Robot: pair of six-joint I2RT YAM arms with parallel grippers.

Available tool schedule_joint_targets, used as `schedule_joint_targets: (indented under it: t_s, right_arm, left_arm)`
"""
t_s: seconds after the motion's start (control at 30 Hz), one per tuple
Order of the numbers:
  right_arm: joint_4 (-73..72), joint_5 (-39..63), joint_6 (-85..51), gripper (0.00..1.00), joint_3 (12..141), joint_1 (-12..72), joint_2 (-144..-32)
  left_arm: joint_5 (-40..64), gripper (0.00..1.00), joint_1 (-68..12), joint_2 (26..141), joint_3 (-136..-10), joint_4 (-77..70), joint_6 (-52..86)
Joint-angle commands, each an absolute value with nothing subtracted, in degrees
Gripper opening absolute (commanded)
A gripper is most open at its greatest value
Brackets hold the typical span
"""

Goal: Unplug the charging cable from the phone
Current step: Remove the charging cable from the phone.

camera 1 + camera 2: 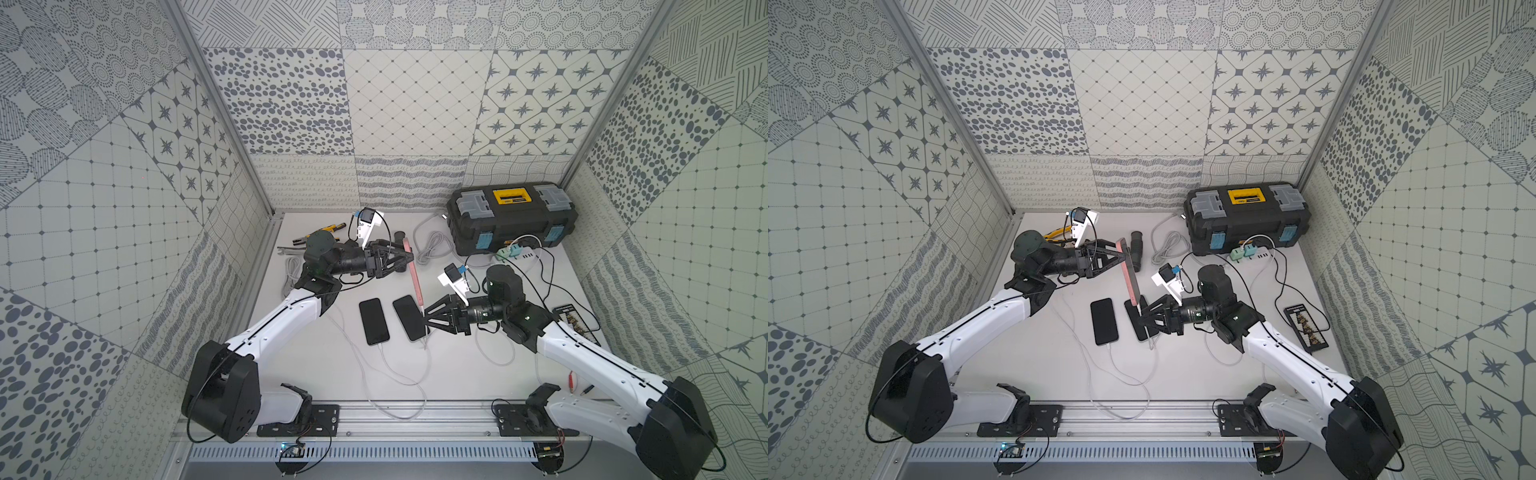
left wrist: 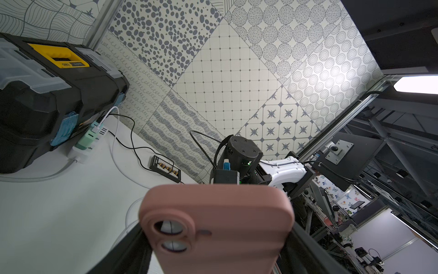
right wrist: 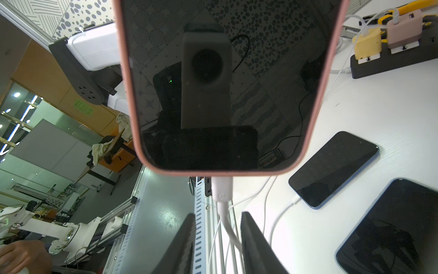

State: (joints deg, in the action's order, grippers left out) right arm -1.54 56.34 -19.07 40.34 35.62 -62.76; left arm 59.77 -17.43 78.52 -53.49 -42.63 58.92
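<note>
Two grippers at work. My left gripper [image 1: 409,257] is clamped on the camera end of the phone [image 1: 415,284]. It holds the phone off the table [image 1: 316,365], over the middle, turned on edge, charging end pointing down.

My right gripper [image 3: 219,215] has its jaws apart, one finger [image 3: 184,239] on each side of the cable [image 3: 224,206], just below the plug [image 3: 221,187]. The right wrist view shows a gap on both sides. Can't tell if either pad touches the cord. No grip that I can see.

The plug is seated in the phone, flush against the pink case. Nothing unplugged yet.

Progress, as I judge it:
- Done: phone lifted and braced.
- Done: right gripper lined up on the cord.
- Left: close, then pull straight away from the phone while my left holds firm.

Fingers sit at the thin cord rather than the plug body, so a pull there could slip or strain it.

Further out, dark phones [image 1: 374,321] lie flat on the table just beside, at least one with its own cord. Not my concern.
</note>
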Motion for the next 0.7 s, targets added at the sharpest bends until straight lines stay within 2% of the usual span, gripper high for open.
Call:
schedule_joint_targets:
  t_s: [0.0,0.37,0.67]
  right_arm:
    - [-3.27,55.90,-17.94,0.24,39.41,36.13,-63.35]
    - [-5.24,55.48,-18.70,0.01,37.53,36.21,-61.81]
    - [-5.13,53.79,-18.47,0.00,35.06,36.13,-58.59]
  left_arm:
    - [59.68,0.00,-16.88,77.78,-55.08,-45.62,58.55]
    - [59.97,0.00,-16.36,77.61,-55.08,-45.57,58.54]
    - [60.53,0.00,-15.38,77.82,-56.09,-45.47,58.77]
